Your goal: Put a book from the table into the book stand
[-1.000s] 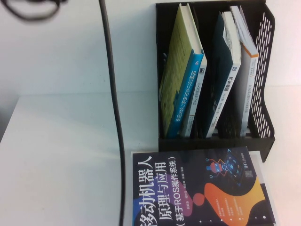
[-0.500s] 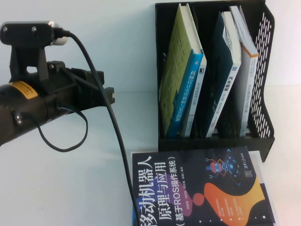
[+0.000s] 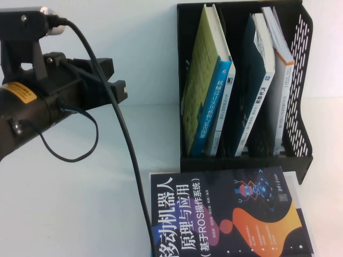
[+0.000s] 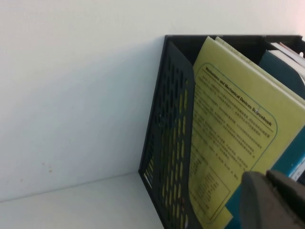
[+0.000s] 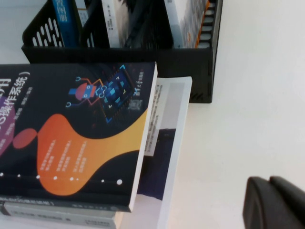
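Observation:
The book (image 3: 201, 80), pale yellow-green with a teal-blue spine, stands tilted in the leftmost compartment of the black book stand (image 3: 303, 80). It also shows in the left wrist view (image 4: 233, 129), behind the stand's perforated side (image 4: 167, 143). My left gripper (image 3: 120, 91) hovers over the white table (image 3: 69, 203), left of the stand and apart from it. Its fingers (image 4: 257, 200) are shut and empty. My right gripper (image 5: 269, 183) is out of the high view. It is shut and empty over bare table, right of the flat books.
A dark navy book (image 3: 225, 214) with orange and purple shapes lies flat in front of the stand, on top of a thin white book (image 5: 171, 119). Teal and white-spined books (image 3: 262, 80) fill the stand's other compartments. A black cable (image 3: 131, 160) hangs across the table.
My left arm has come into the high view from the left and moved down. The books and the stand have not moved.

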{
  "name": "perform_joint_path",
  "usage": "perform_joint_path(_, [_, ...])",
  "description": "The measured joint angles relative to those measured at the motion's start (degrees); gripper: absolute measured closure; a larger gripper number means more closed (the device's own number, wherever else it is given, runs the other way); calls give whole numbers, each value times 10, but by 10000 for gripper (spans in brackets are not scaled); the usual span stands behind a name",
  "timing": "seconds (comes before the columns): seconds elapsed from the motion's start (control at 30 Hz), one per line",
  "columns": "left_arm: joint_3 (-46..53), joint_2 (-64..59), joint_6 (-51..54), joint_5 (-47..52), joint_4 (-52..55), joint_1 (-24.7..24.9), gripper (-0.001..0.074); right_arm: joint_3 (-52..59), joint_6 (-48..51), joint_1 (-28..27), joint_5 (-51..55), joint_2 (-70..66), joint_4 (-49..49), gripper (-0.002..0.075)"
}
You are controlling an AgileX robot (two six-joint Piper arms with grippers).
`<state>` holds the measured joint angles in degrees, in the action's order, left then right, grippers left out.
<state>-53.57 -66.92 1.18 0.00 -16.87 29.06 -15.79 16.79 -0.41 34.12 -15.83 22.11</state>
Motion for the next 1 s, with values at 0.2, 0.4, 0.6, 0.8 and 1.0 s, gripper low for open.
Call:
perform_joint_path(0.2, [0,5,0,29,0,0,736,0,0,0,11,0,0,723])
perform_joint_path(0.4, [0,29,0,68,0,0,736,0,0,0,13,0,0,723])
perform_joint_path(0.6, [0,89,0,122,5,0,736,0,1,0,13,0,0,723])
perform_joint_path(0.8, [0,161,0,111,98,0,736,0,1,0,13,0,0,723])
perform_joint_path(1.0, [0,236,20,126,254,0,736,0,1,0,14,0,0,724])
